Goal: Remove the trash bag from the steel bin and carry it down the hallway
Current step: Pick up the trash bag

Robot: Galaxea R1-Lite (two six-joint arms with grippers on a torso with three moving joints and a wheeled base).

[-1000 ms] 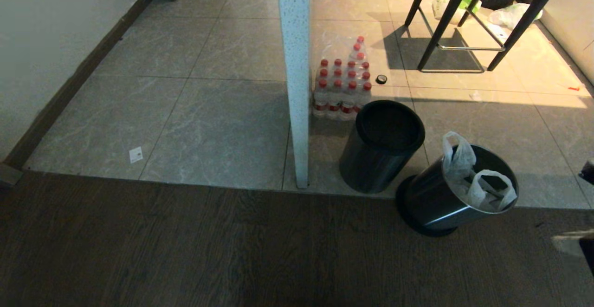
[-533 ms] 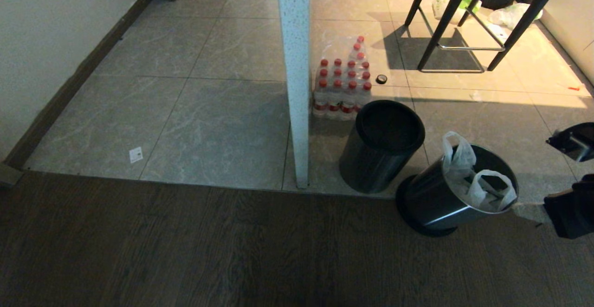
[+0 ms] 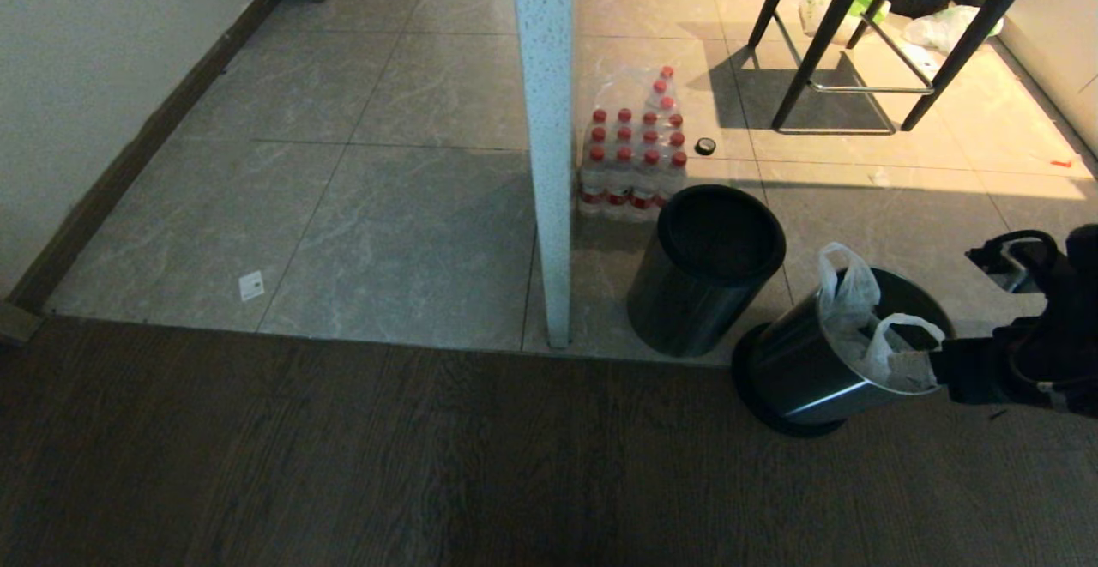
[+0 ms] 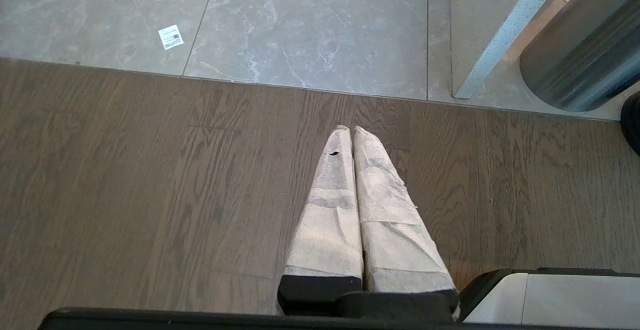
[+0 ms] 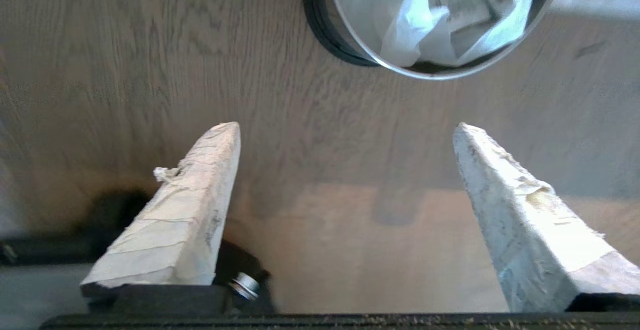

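Note:
The steel bin (image 3: 802,374) stands tilted on the wood floor at the tile edge, its mouth leaning toward my right arm. The trash bag (image 3: 866,327), thin and white, sits inside with its two loop handles sticking up above the rim. My right gripper (image 3: 959,313) hovers just right of the bin's mouth, open wide and empty, one finger close to the nearer handle. From the right wrist, the bin's rim (image 5: 350,45) and the bag (image 5: 450,15) lie ahead of the open gripper (image 5: 347,128). My left gripper (image 4: 348,130) is shut over bare wood floor, parked.
A second dark bin (image 3: 703,275) stands upright just left of the steel one, beside a white speckled post (image 3: 545,121). A pack of red-capped water bottles (image 3: 635,155) sits behind it. Black stool legs (image 3: 841,35) and other bags (image 3: 944,27) are farther back.
My right arm has come in from the right edge and moved left up to the bin's mouth. Its fingers have stayed apart. Bin and bag have not moved.

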